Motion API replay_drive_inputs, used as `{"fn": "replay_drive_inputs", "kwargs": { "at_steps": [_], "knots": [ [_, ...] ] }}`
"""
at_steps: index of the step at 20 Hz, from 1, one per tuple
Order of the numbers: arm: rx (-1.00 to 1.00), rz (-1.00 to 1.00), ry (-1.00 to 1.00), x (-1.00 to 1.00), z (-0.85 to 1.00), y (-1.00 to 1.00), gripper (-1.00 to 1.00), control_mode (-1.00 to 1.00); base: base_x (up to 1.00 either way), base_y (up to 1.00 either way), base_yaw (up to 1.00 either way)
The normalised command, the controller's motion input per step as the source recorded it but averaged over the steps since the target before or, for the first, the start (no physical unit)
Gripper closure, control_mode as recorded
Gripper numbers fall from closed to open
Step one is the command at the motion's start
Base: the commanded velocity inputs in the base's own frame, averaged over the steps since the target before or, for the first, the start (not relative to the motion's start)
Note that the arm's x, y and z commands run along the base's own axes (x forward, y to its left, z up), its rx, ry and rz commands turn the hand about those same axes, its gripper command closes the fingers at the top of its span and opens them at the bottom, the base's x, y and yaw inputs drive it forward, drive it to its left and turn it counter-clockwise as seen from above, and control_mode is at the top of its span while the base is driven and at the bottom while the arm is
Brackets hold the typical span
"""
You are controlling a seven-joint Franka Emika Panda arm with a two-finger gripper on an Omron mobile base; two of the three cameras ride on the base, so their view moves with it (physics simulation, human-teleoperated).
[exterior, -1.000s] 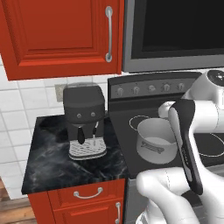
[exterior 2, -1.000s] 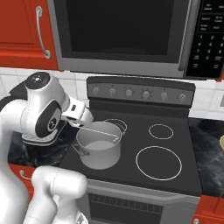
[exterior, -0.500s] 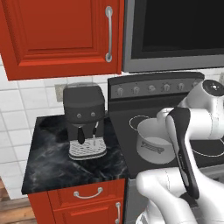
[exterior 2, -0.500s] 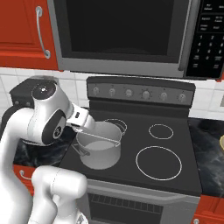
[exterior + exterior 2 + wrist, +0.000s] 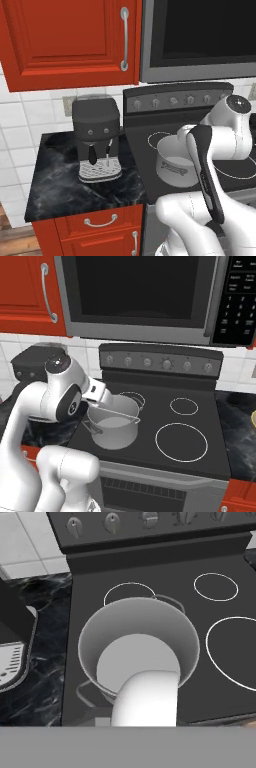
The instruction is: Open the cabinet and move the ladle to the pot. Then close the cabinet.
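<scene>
1. Pot (image 5: 137, 647) sat on the stove's (image 5: 200, 466) near-left burner, just right of the coffee machine (image 5: 96, 137), presumably staged to receive the ladle.
2. Gripper hung above the pot, jaws closed on something white.
3. Pot: wide, silver-grey, straight-walled, pale inside, side handles.
4. Red cabinet door (image 5: 70, 40) was shut.

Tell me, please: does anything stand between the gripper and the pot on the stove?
Nothing visible does. The gripper hangs just above the pot, whose mouth is open, with no lid. The coffee machine stands aside on the counter, away from that path.
</scene>
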Motion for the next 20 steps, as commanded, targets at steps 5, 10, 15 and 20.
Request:
{"fn": "replay_drive_inputs", "kwargs": {
  "at_steps": [5, 10, 15, 20],
  "knots": [
    [0.0, 0.0, 0.0, 0.28, -0.18, -0.03, 1.0, -1.0, 0.0, 0.0, 0.0],
    [0.0, 0.0, 0.0, 0.25, -0.22, -0.03, 1.0, -1.0, 0.0, 0.0, 0.0],
    [0.0, 0.01, 0.0, 0.22, -0.24, -0.03, 1.0, -1.0, 0.0, 0.0, 0.0],
    [0.0, 0.02, 0.0, 0.24, -0.28, -0.06, 1.0, -1.0, 0.0, 0.0, 0.0]
  ]
}}
